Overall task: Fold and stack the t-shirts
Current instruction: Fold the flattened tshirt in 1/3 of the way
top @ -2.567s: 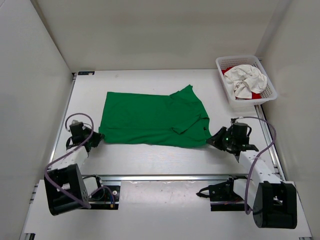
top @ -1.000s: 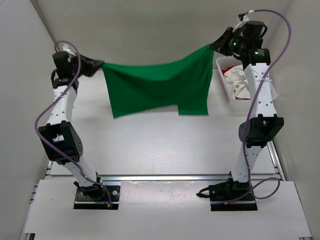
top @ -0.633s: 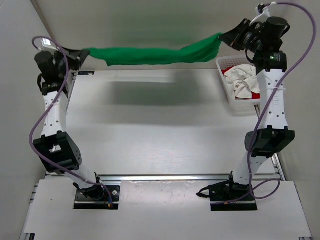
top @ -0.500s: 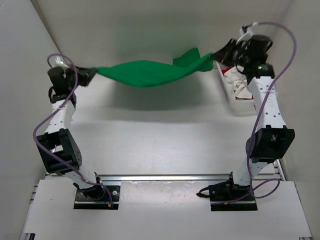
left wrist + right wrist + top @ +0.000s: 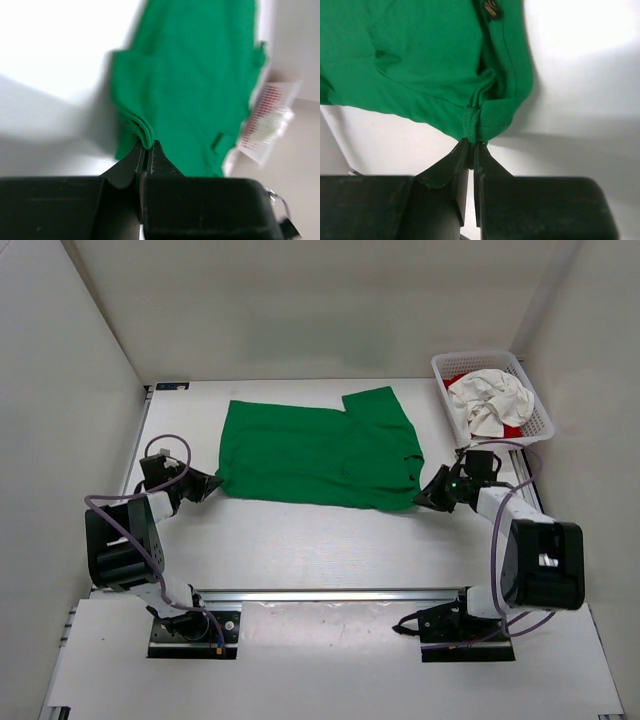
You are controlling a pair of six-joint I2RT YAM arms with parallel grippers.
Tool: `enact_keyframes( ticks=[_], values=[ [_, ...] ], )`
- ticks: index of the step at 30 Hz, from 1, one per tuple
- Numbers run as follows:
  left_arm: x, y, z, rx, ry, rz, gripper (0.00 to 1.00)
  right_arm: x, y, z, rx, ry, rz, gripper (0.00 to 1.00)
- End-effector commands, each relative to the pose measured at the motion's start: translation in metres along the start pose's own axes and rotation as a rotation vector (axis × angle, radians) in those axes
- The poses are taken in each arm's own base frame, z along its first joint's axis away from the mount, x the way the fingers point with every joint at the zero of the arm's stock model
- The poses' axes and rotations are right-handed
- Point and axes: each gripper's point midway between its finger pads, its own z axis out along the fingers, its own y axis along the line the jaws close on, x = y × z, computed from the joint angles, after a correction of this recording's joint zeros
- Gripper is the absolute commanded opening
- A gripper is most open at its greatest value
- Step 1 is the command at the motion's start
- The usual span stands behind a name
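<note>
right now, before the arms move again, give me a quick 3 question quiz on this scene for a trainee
1. True or false: the green t-shirt lies on the table.
2. The left gripper and right gripper are: A open above the shirt; B shut on its near edge, one at each end; C parked off the table.
3. Fill in: the white mesh basket holds the off-white shirt and the ___ shirt.

Key: 1 true; 2 B; 3 red shirt.

green t-shirt [image 5: 315, 455] lies spread flat mid-counter [image 5: 300, 540], lightly wrinkled, one sleeve pointing to the far side. off-white t-shirt [image 5: 490, 400] sits crumpled on red t-shirt [image 5: 512, 430] in the mesh basket [image 5: 437, 365], far-right corner.
</note>
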Motion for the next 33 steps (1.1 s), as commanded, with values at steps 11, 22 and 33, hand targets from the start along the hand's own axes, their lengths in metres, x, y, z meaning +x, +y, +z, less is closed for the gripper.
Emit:
enact_keyframes(
  ticks=[11, 22, 33],
  values=[
    [0.023, 0.096, -0.074, -0.386, -0.076, 0.113, 0.06, 0.060, -0.035, -0.034, 0.088, -0.071, 0.075, 0.00],
    [0.013, 0.108, -0.127, -0.505, -0.239, 0.171, 0.59, 0.080, -0.041, -0.061, 0.106, -0.155, 0.110, 0.27],
    [0.094, -0.032, -0.080, -0.144, -0.118, 0.535, 0.36, 0.071, 0.075, -0.044, -0.038, -0.126, -0.353, 0.00]
  ],
)
